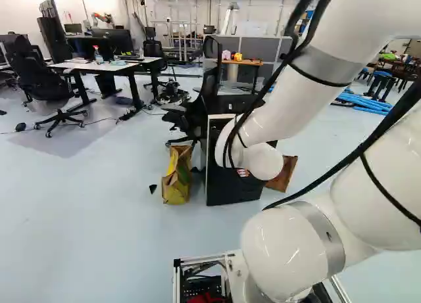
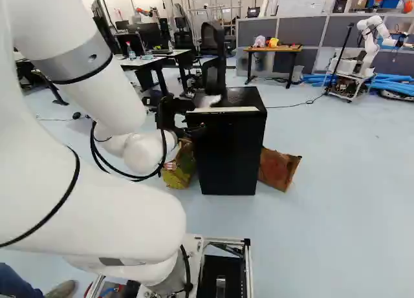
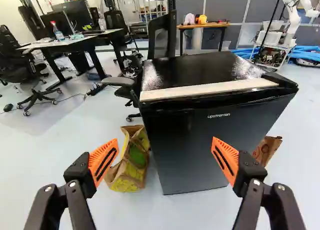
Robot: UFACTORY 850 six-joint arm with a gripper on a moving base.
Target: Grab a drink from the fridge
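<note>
My two orange-ridged fingers (image 3: 104, 162) spread wide and released, one crumpled brown-and-yellow bag (image 3: 131, 165) on the smooth floor (image 3: 60, 155), one boxy black fridge (image 3: 200, 150) ahead of me, its smooth door closed, one creased brown paper or cardboard piece (image 2: 278, 170) beside it

A robotics lab that shares its floor with office desks.
In the right base view, beyond the black fridge (image 2: 229, 149) and to its right, another robot (image 2: 371, 47), a white arm, stands on a wheeled cart (image 2: 346, 83) near blue tubes (image 2: 393, 85). Grey partitions (image 2: 301, 30), a wooden workbench (image 2: 275, 49) and metal framing (image 1: 181, 35) stand behind the fridge. Left of it in the left base view come desks (image 1: 99, 67) with monitors (image 1: 118, 40), and wheeled office chairs (image 1: 46, 83). Smooth pale floor (image 2: 336, 214) surrounds it.
</note>
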